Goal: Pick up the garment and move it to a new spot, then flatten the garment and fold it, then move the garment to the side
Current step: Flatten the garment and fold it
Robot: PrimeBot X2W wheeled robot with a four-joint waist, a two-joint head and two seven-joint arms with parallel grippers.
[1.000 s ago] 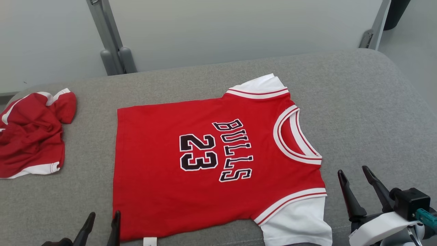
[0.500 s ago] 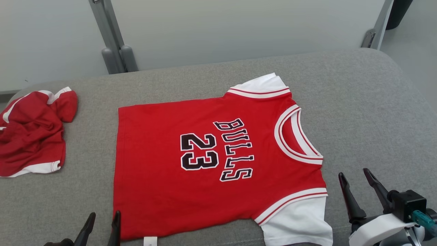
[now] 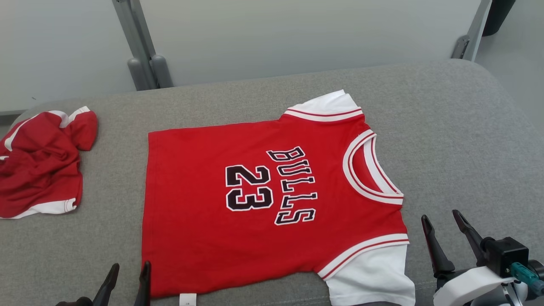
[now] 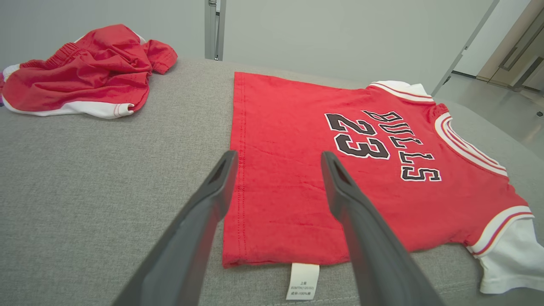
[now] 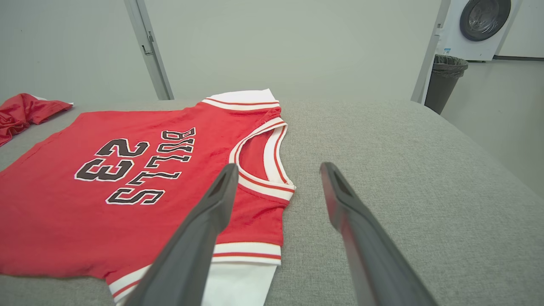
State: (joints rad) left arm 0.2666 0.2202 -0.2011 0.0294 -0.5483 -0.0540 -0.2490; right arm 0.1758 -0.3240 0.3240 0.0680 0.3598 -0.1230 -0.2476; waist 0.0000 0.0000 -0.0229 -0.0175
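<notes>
Item: red-and-white cotton "BULLS 23" jersey (image 3: 263, 199), flat mid grey fabric table (image 3: 459, 119), laid for fold. My left gripper (image 3: 130, 268) at hem corner, right gripper (image 3: 440, 217) nr sleeve, staged to pinch: both agape, empty, seemingly off cloth.

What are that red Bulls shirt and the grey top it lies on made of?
Red Bulls shirt: looks like soft matte cotton knit, judging by its stitched hem. Grey top: seems coarse woven upholstery fabric, matte and flecked, with rounded, perhaps padded edges.
</notes>
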